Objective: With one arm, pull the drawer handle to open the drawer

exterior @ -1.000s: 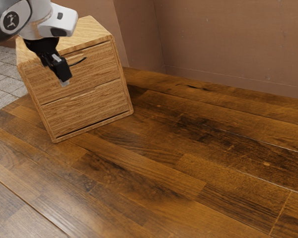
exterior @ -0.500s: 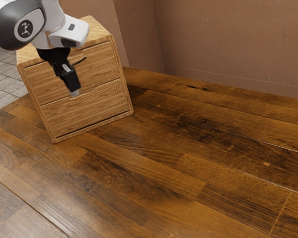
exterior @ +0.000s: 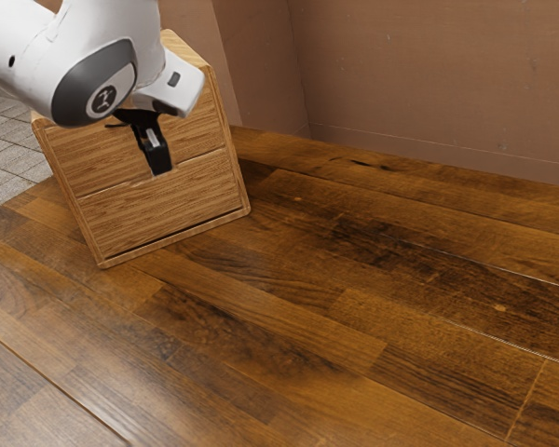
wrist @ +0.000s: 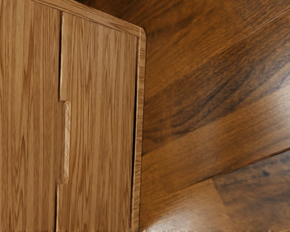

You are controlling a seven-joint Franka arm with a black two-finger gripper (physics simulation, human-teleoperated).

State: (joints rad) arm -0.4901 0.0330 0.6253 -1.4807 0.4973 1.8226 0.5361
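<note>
Sliding since a second ago toward the exterior view's right across the front of the cabinet [exterior: 182,47], and swinging the white arm [exterior: 65,47] closer to the camera. Now hanging the gripper [exterior: 158,168] tip-down in front of the top drawer [exterior: 88,154], reaching as far as the seam above the lower drawer [exterior: 158,205]. Giving no way to tell how wide the gripper is standing. Hiding the drawer handle behind the hand, with both drawer fronts looking flush with the frame.

Carrying a small black figure mark [exterior: 101,96] on a grey round joint cap above the gripper. Looking from the wrist along the lower drawer front, at a wooden lip [wrist: 65,142] on the seam just beneath the hand.

Standing the cabinet on dark, streaky wooden planks [exterior: 373,279] spreading out below and beyond the gripper. Backing onto a plain reddish-brown wall [exterior: 429,65] past the cabinet, with grey tiles [exterior: 5,140] at the exterior view's left of the gripper.
</note>
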